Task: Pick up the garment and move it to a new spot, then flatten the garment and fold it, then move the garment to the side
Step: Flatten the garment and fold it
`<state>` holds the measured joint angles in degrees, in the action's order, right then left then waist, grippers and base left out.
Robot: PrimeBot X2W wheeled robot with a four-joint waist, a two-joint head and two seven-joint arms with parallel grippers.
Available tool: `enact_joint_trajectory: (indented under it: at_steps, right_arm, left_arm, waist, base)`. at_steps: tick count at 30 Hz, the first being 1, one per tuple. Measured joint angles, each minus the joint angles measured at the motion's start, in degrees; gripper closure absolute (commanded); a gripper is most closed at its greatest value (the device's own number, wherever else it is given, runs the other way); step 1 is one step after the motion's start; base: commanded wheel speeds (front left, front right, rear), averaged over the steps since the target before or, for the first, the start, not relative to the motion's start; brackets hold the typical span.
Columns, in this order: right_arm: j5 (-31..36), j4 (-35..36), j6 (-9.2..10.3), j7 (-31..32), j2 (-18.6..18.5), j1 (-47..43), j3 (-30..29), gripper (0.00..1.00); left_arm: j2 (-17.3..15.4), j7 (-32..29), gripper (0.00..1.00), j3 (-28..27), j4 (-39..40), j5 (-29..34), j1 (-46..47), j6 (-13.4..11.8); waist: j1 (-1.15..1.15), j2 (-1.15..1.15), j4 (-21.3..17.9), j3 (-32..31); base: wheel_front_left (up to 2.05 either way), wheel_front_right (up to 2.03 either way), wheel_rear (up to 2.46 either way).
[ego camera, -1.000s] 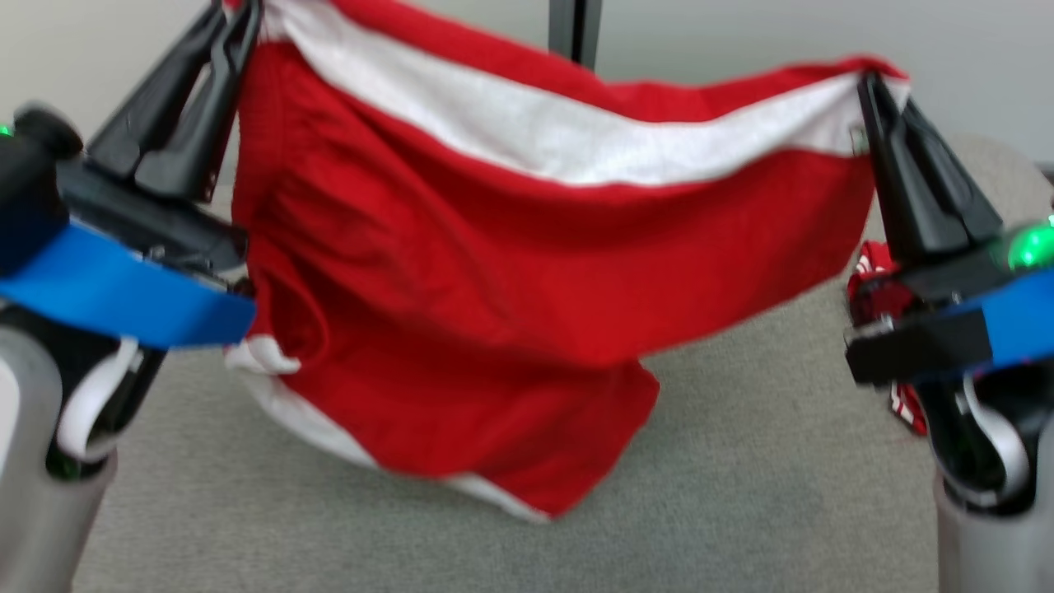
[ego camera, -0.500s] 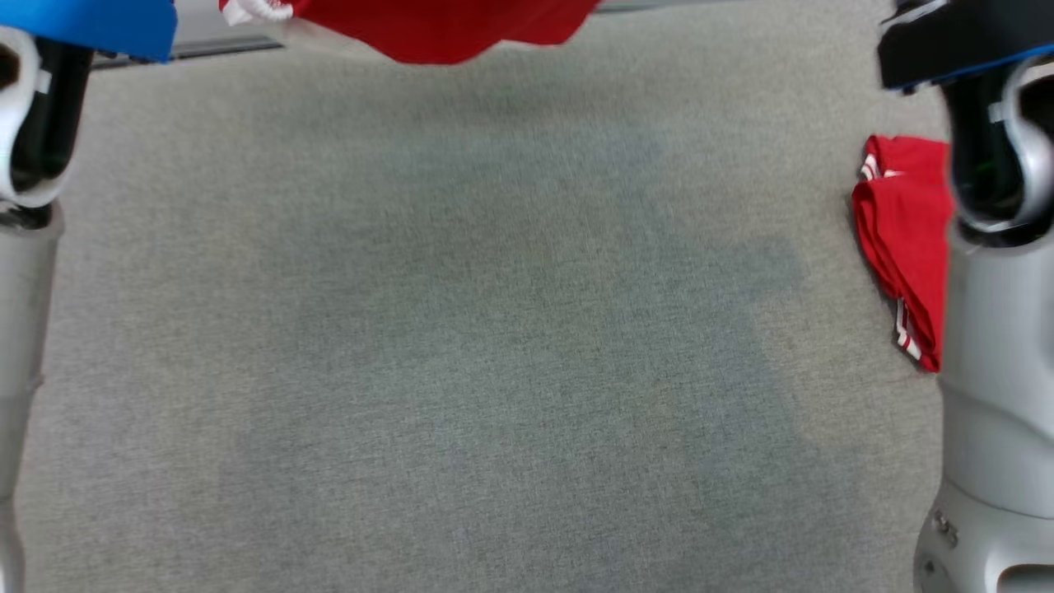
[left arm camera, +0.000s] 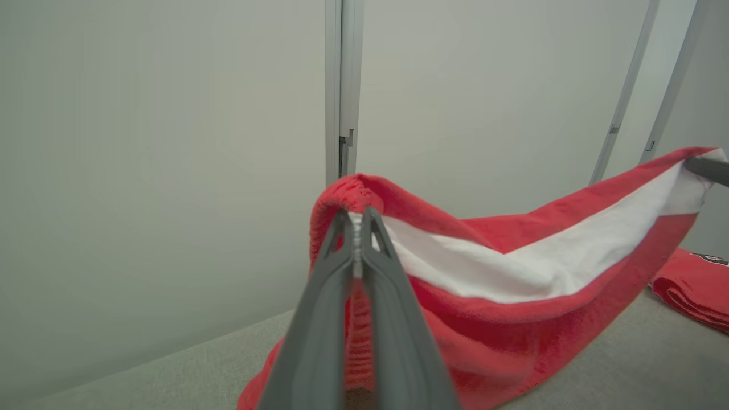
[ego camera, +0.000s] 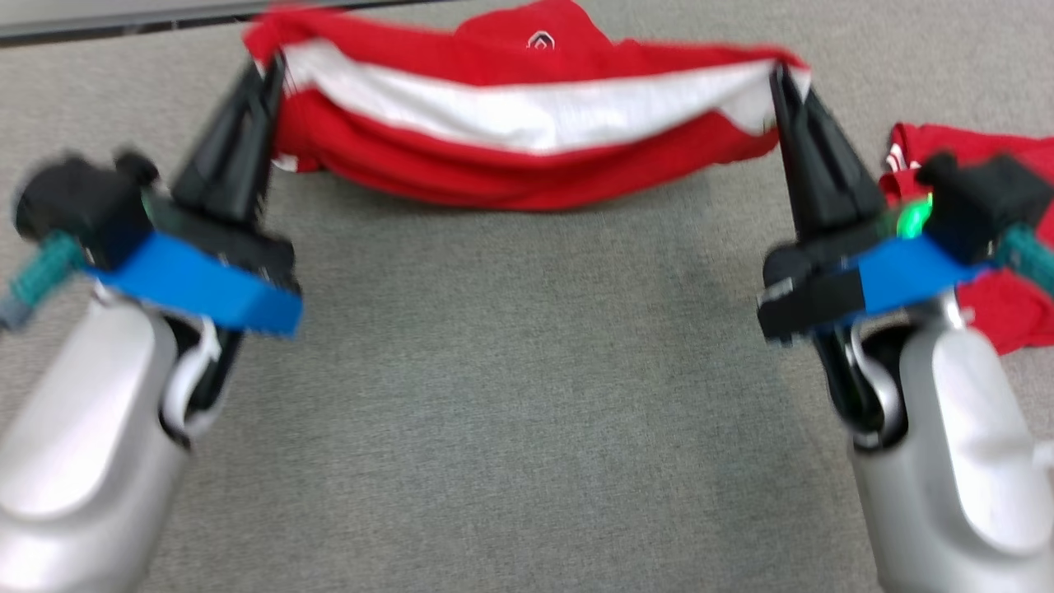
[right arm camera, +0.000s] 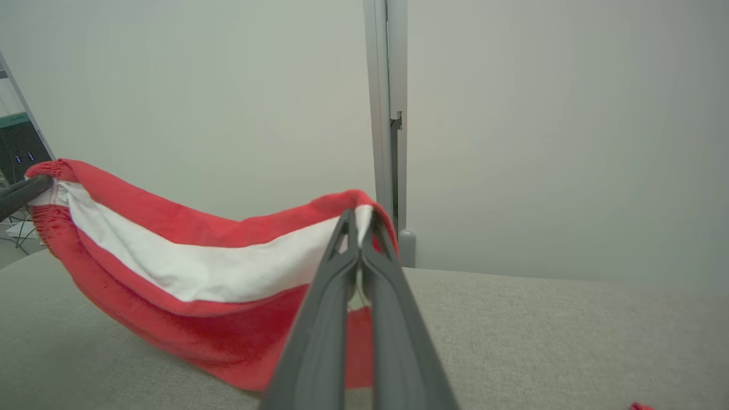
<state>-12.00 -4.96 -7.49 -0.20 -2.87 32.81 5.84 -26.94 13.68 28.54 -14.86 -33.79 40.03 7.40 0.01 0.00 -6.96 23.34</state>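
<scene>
Lowered since earlier, the garment (ego camera: 527, 156) sags onto the tabletop (ego camera: 527, 371) near its far edge; long axis runs left to right; left gripper (ego camera: 272, 70) and right gripper (ego camera: 778, 78) each pinch one upper corner.

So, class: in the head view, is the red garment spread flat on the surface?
No, the garment sags bunched between the left end effector and right end effector pinching its ends.

Counts of items shown: two grippers (left gripper (ego camera: 270, 70), right gripper (ego camera: 778, 78)); two red garments (garment (ego camera: 527, 165) with white band, second garment (ego camera: 1017, 309)); two pale forearms (left forearm (ego camera: 74, 461), right forearm (ego camera: 963, 461)); one grey table (ego camera: 527, 371)
</scene>
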Motion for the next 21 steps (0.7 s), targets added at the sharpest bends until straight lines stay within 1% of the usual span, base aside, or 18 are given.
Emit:
enact_joint_trajectory:
  at_steps: [3,7,10,14,16,21]
  right_arm:
    - [-0.97,3.69,0.0,-0.71,0.02,-7.66,-1.08,1.0]
    - [-3.36,8.45,0.0,-1.04,0.01,-18.66,-3.3,1.0]
    - [-3.61,12.24,0.0,-0.86,0.0,-24.77,-4.91,1.0]
    - [-3.98,17.75,0.0,0.48,0.01,-30.49,-5.79,1.0]
    - [-3.98,20.81,0.0,1.48,0.02,-32.86,-6.72,1.0]
    - [-4.31,27.46,0.0,4.78,0.0,-38.67,-9.72,1.0]
  left_arm:
    - [0.38,0.88,1.0,-0.4,3.66,-0.76,-7.2,-0.4]
    - [1.09,1.16,1.0,-0.91,9.23,-0.75,-17.81,-2.53]
    - [2.34,1.31,1.0,-2.48,13.88,-1.0,-24.57,-4.43]
    - [3.04,1.32,1.0,-3.54,19.72,-0.82,-33.23,-5.77]
    - [2.75,1.32,1.0,-3.02,22.43,-0.58,-36.89,-6.14]
    - [1.8,0.16,1.0,-1.55,28.86,-0.58,-43.91,-8.18]
  waist:
    - [-0.01,0.0,0.94,-2.16]
    - [-0.02,0.0,1.69,-5.32]
    - [-0.02,0.0,1.84,-7.89]
    - [-0.02,0.0,1.71,-11.53]
    - [-0.02,0.0,1.55,-13.3]
    - [-0.03,0.0,1.42,-16.38]
  base:
    - [0.0,0.0,0.0]
    - [0.0,0.0,0.0]
    - [0.0,0.0,0.0]
    - [0.0,0.0,0.0]
    - [0.0,0.0,0.0]
    - [0.0,0.0,0.0]
